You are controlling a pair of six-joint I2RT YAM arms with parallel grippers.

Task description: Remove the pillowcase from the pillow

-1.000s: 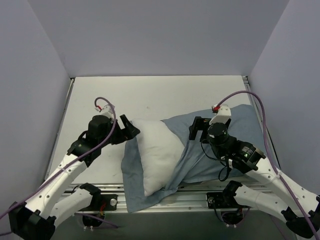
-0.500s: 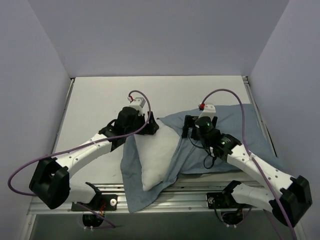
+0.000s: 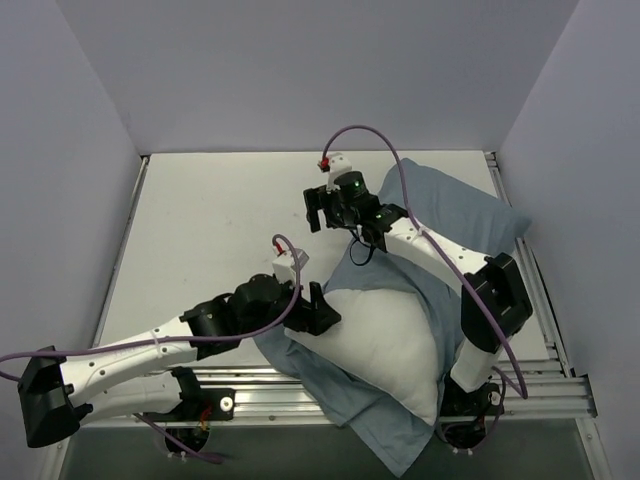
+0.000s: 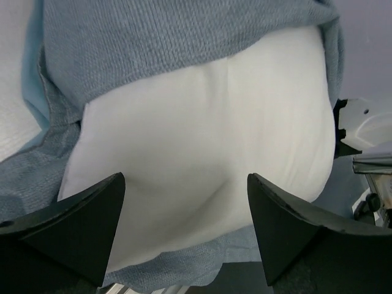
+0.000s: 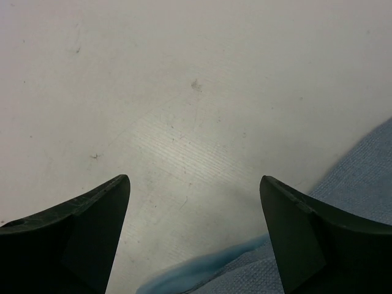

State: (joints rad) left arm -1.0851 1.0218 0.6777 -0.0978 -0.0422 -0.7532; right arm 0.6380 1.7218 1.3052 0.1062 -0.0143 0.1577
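The white pillow [image 3: 385,340] lies at the front right, its near half bare. The plain grey-blue pillowcase [image 3: 450,215] covers its far end and spreads under it to the front edge [image 3: 390,440]. No stripes show. My left gripper [image 3: 320,312] is open and empty at the pillow's left end. In the left wrist view the pillow [image 4: 208,135] fills the space between the fingers, with the pillowcase [image 4: 153,37] above it. My right gripper [image 3: 318,208] is open and empty over bare table, left of the pillowcase's far edge [image 5: 361,171].
The white table [image 3: 220,220] is walled at the back and on both sides. A metal rail [image 3: 540,385] runs along the front edge, and the pillowcase hangs over it. The right arm stretches across the pillowcase, with its purple cable [image 3: 400,170] looping above.
The pillow and pillowcase have shifted right and toward the front edge. My left gripper moved nearer and right to the pillow's left end. My right gripper swung far back and left, off the fabric.
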